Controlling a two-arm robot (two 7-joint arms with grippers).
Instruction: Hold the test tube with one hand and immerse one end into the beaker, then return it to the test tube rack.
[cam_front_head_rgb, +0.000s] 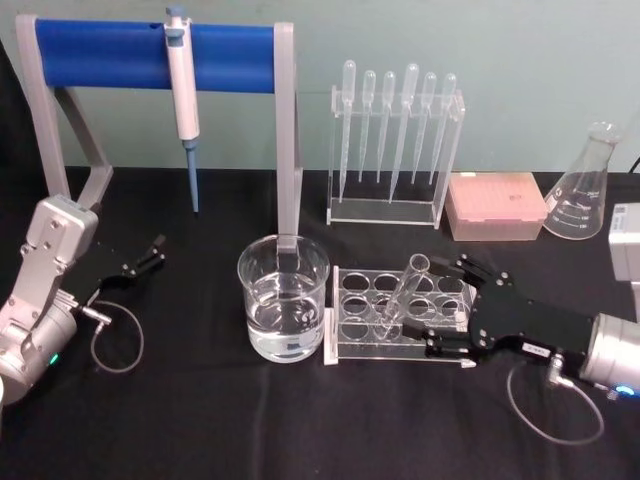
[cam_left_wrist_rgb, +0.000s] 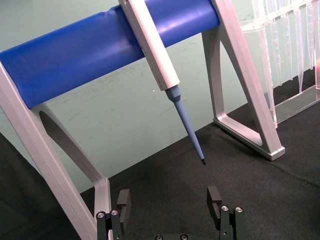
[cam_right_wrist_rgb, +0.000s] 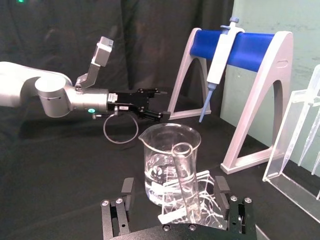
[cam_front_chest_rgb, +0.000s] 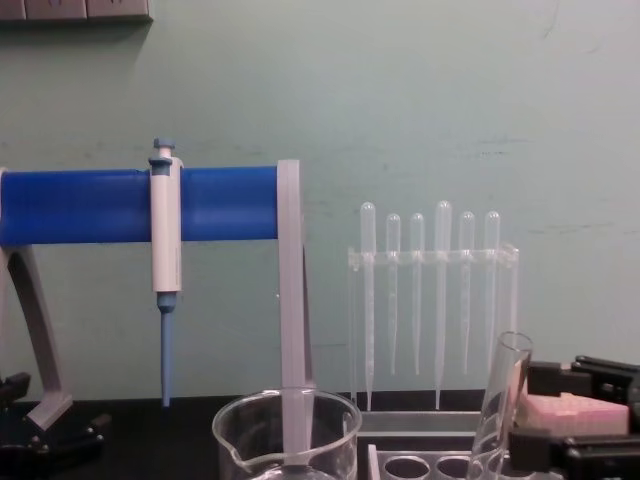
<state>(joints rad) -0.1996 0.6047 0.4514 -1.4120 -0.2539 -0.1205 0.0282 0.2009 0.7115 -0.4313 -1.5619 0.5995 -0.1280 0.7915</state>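
Right claw (cam_front_head_rgb: 447, 306), spread, faces the tube rack (cam_front_head_rgb: 350, 345). I see the test tube (cam_front_head_rgb: 403, 295) standing in it just ahead of the fingertips, on the beaker (cam_front_head_rgb: 283, 300) side, rim leaning toward the claw. Left claw (cam_front_head_rgb: 150, 255), spread, sits well apart on the counter (cam_front_head_rgb: 200, 420).

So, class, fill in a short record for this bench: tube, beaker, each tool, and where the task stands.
tube: tilted in the rack, rim up
beaker: left of the rack, part filled with clear liquid
right tool: open just short of the tube, not closed on it
left tool: open, idle near the blue stand
stage: tube in rack, not in beaker
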